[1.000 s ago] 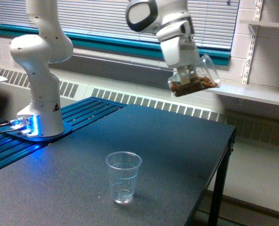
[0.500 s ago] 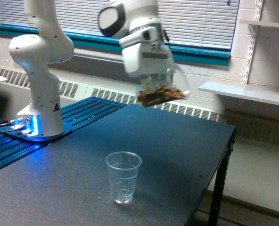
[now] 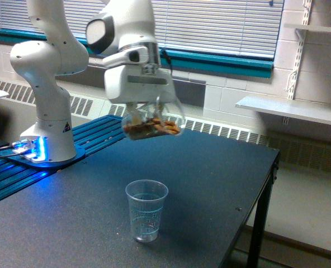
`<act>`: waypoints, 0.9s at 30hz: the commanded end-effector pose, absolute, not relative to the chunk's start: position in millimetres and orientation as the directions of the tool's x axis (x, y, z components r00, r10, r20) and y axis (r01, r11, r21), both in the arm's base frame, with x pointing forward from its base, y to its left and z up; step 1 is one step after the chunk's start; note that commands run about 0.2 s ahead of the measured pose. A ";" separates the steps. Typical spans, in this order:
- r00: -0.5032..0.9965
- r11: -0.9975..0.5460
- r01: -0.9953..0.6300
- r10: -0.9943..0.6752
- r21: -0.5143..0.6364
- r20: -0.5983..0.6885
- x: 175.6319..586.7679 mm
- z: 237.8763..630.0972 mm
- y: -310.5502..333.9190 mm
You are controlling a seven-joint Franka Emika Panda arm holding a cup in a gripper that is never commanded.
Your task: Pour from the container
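Container (image 3: 152, 120), a clear wide-mouthed cup, hangs in the air above the dark surface (image 3: 210, 178), tipped well over so its long axis lies nearer level than upright; its mouth appears to face the exterior view's right, though blur leaves this uncertain. Brown nut-like pieces (image 3: 150, 129) lie heaped along its lower wall. The fingers (image 3: 149, 114) pinch the container from above, beneath the white wrist of the arm (image 3: 126, 50). Directly below the container, well apart from it, a smaller clear cup (image 3: 146, 210) stands upright on the surface, mouth up. Beyond the container, toward the exterior view's left, the arm's base (image 3: 45, 148) glows blue
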State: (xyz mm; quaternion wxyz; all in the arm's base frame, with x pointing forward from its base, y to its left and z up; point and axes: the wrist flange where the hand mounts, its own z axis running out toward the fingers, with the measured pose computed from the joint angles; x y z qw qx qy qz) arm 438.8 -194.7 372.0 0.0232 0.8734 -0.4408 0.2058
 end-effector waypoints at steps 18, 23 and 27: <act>0.577 -0.628 -0.778 -0.728 -0.021 0.371 391.6 338.1 -225.4; 0.590 -0.631 -0.776 -0.719 0.011 0.366 389.6 334.0 -226.4; 0.599 -0.632 -0.774 -0.713 0.034 0.366 388.6 330.3 -225.8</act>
